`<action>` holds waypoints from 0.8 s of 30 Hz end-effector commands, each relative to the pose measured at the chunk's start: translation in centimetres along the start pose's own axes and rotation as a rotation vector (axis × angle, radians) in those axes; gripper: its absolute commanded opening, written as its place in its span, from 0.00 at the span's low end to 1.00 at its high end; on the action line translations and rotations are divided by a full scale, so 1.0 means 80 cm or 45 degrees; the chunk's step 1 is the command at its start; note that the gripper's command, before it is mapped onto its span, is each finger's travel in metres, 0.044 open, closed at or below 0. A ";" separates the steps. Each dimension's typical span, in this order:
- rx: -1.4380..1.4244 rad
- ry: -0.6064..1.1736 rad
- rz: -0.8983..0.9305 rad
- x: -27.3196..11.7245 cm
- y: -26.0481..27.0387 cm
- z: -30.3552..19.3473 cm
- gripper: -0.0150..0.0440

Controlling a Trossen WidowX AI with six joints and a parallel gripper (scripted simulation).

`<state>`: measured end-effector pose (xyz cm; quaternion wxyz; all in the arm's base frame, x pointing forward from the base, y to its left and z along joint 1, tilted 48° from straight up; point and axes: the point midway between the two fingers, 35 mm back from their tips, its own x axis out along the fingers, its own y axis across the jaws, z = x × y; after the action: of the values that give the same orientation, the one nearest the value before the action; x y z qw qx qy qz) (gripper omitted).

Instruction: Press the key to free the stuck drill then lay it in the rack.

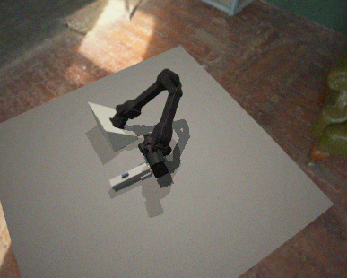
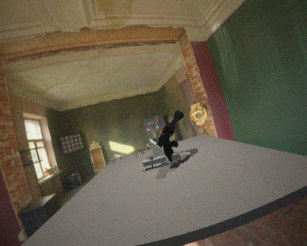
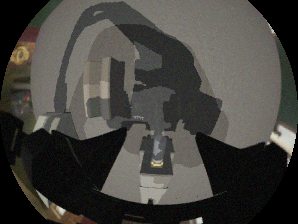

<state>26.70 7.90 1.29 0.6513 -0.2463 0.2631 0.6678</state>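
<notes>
the pincer is apart, with nothing in it. in the wrist view, between its left and right tips, what looks like the drill lies ahead, its long way running along the gap.

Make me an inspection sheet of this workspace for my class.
Surface: grey top, crossed by shadows.
Job's things: long block with a small blue piece, perhaps the key; yellow-ringed piece, probably the drill; cream block, possibly the rack.
Clutter: pale wedge, purpose unclear.
Gripper: open, holding nothing.
Cables: nothing seen.
Surroundings: window, green wall, reddish floor.
</notes>
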 end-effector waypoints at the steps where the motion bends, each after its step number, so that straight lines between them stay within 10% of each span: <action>1: 0.011 -0.007 0.009 0.012 0.004 -0.002 1.00; 9: 0.010 -0.008 0.009 0.018 0.005 -0.004 1.00; 24: 0.002 -0.002 0.004 0.014 0.002 -0.003 0.33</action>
<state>26.48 8.56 0.31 0.6507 -0.2446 0.2636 0.6687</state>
